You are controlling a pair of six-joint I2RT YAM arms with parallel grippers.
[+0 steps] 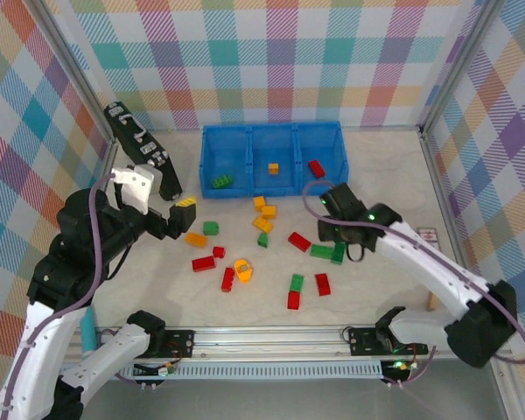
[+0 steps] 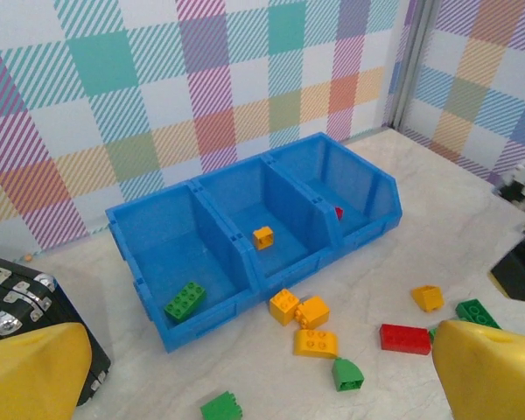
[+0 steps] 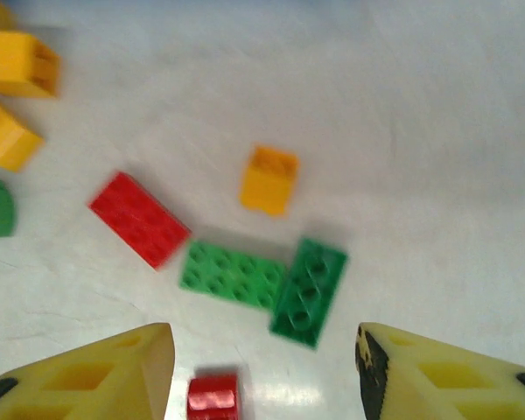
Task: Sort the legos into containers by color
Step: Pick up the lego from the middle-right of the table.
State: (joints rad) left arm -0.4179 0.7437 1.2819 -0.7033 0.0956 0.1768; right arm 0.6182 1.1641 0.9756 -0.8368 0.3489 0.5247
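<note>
Right wrist view: the right gripper (image 3: pixel 262 354) hangs open and empty, with two touching green legos (image 3: pixel 232 276) just ahead of its fingertips. A green pick seems in hand, so next it must descend, close on one, then carry it to the blue tray (image 2: pixel 212 317) far ahead-left. The left gripper (image 2: pixel 262 376) is wide open and empty; the tray holds one brick per compartment, and loose on the surface are roughly six red, five green and five yellow-orange.
</note>
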